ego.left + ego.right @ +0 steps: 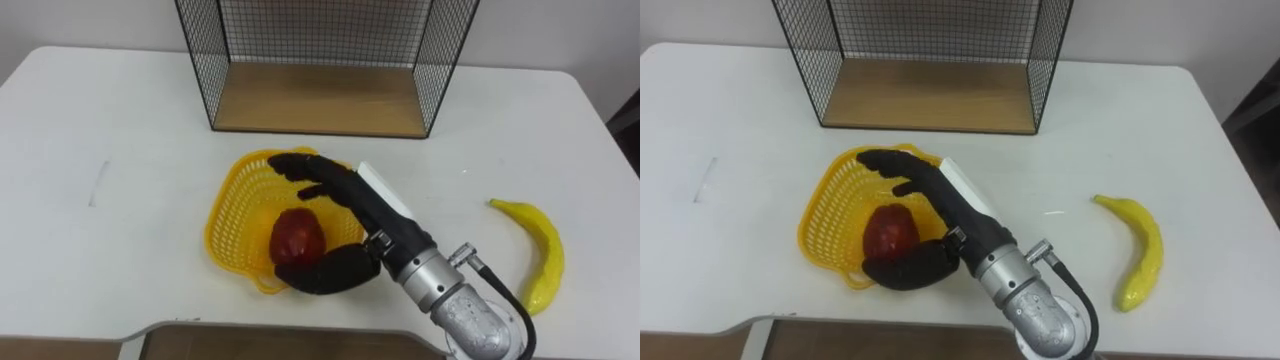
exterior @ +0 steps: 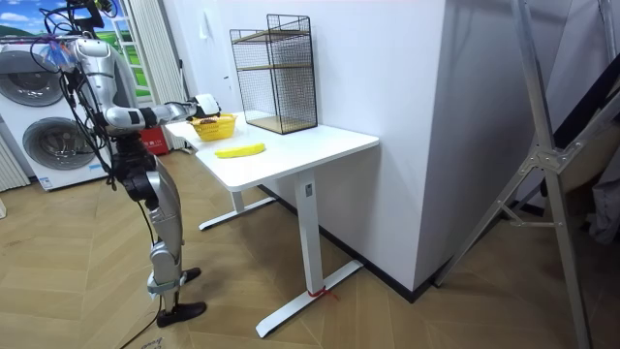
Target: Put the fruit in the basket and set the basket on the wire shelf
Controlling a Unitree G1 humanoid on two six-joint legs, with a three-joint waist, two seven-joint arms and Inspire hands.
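Note:
A yellow mesh basket (image 1: 225, 205) sits on the white table (image 1: 120, 120), in front of the black wire shelf (image 1: 320, 60) with its wooden floor. A red apple (image 1: 297, 235) lies inside the basket. My right hand (image 1: 350, 195) reaches in over the basket from the lower right. Its fingers stretch across the far rim, with a gap to the apple. The thumb lies along the apple's near side, so the hand is open around the fruit. A yellow banana (image 1: 540, 250) lies on the table to the right, well apart from the basket.
The table's front edge runs just below the basket. In the room view I stand at the table's end on the room view's left, with a washing machine (image 2: 48, 136) behind me. The wire shelf (image 2: 276, 73) stands at the table's back by the wall.

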